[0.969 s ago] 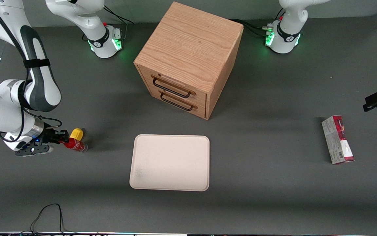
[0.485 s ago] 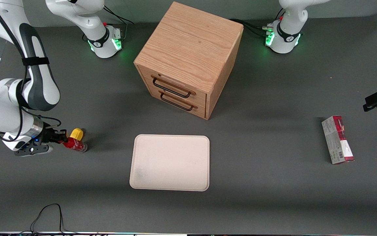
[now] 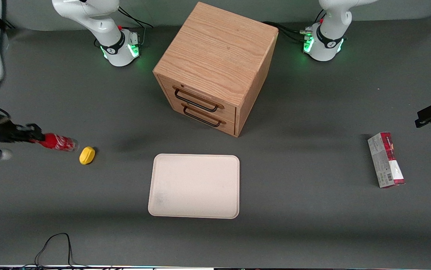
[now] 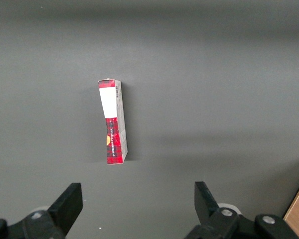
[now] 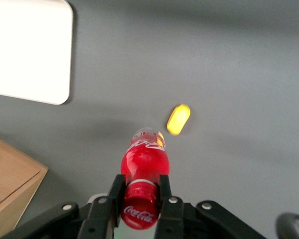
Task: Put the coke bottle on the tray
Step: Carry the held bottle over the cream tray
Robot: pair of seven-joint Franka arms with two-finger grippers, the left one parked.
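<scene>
The coke bottle (image 3: 59, 142) hangs upright above the table at the working arm's end, red cap toward my wrist. My gripper (image 3: 32, 138) is shut on its neck just below the cap. In the right wrist view the bottle (image 5: 145, 162) points away from the camera, and my gripper (image 5: 139, 191) clamps it with a black finger (image 5: 116, 191) pressed on each side. The cream tray (image 3: 195, 185) lies flat near the table's middle, nearer the front camera than the drawer box; one rounded corner of the tray (image 5: 32, 55) shows in the wrist view.
A small yellow rounded object (image 3: 87, 155) (image 5: 178, 119) rests on the table just under the bottle's base end. A wooden drawer box (image 3: 215, 67) stands above the tray. A red-and-grey carton (image 3: 385, 159) (image 4: 112, 122) lies toward the parked arm's end.
My gripper has lifted the coke bottle off the table and drawn it toward the working arm's end, away from the yellow object, which stays where it was.
</scene>
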